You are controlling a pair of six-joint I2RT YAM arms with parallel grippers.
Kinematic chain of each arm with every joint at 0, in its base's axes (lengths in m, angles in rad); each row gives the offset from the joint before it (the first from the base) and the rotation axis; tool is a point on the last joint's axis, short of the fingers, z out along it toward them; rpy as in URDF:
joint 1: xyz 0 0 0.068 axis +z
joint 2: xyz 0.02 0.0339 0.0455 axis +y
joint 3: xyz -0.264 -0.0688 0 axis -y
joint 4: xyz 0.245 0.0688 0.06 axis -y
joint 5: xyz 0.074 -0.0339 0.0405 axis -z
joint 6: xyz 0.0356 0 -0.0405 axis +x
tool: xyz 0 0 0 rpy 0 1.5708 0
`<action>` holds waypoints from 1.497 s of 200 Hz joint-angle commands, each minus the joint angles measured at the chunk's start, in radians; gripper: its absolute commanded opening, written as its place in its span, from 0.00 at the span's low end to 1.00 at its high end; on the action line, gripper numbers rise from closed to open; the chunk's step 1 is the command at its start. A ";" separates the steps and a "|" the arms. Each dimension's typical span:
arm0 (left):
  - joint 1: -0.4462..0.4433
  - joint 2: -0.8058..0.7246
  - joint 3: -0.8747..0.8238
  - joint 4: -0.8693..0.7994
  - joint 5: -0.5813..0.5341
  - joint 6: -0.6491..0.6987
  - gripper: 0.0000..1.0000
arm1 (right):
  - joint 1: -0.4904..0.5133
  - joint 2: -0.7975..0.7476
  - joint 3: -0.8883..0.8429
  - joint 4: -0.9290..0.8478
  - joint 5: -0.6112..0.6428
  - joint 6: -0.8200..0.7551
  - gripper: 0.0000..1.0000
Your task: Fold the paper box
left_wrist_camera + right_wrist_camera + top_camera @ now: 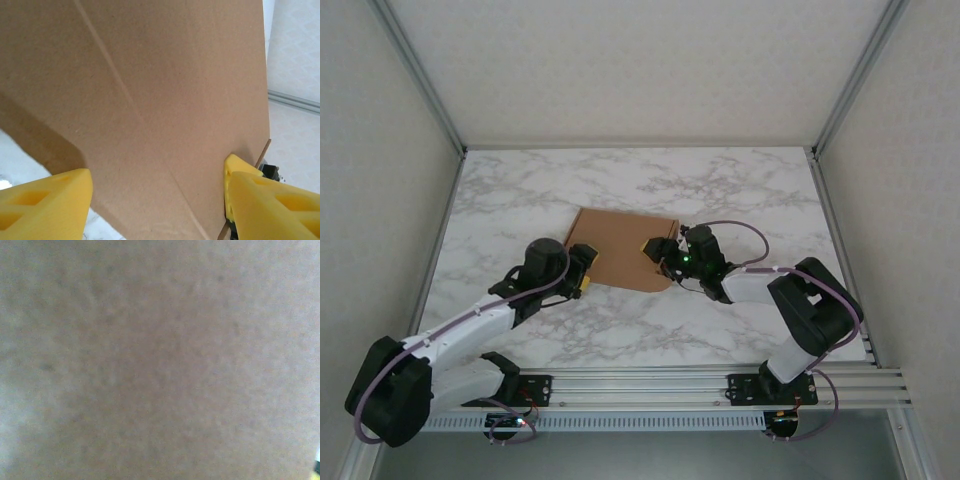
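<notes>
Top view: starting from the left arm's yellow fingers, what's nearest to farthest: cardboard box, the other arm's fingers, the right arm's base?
1. Paper box, directly beside the left fingers.
2. Right fingers, at the box's right edge.
3. Right arm's base, lower right.

The paper box (pixel 623 250) is matt brown cardboard; the marbled table (pixel 570 180) seems smooth.

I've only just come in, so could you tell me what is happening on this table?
Two robot arms are working on a brown paper box lying near the middle of the marble table. The left gripper sits at the box's left edge, its yellow fingers spread wide with cardboard between them. The right gripper is at the right edge, so close that its camera sees blurred cardboard; whether it grips is unclear.
</notes>
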 commanded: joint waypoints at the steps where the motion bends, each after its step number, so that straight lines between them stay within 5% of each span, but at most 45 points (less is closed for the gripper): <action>1: 0.018 0.024 -0.009 0.071 -0.022 0.019 0.72 | 0.015 0.035 -0.004 -0.086 0.049 -0.019 0.54; 103: 0.056 0.223 0.015 0.252 0.008 0.045 0.68 | 0.037 0.075 0.040 -0.057 -0.086 0.006 0.53; 190: 0.083 0.253 0.006 0.376 -0.007 0.095 0.51 | 0.064 0.096 0.070 -0.044 -0.155 0.064 0.52; 248: 0.089 0.170 0.110 0.038 -0.146 0.562 0.67 | 0.066 0.037 0.101 -0.180 -0.148 0.056 0.52; 299: 0.084 0.001 0.161 -0.134 -0.157 0.754 0.66 | 0.056 0.024 0.171 -0.382 -0.124 -0.026 0.52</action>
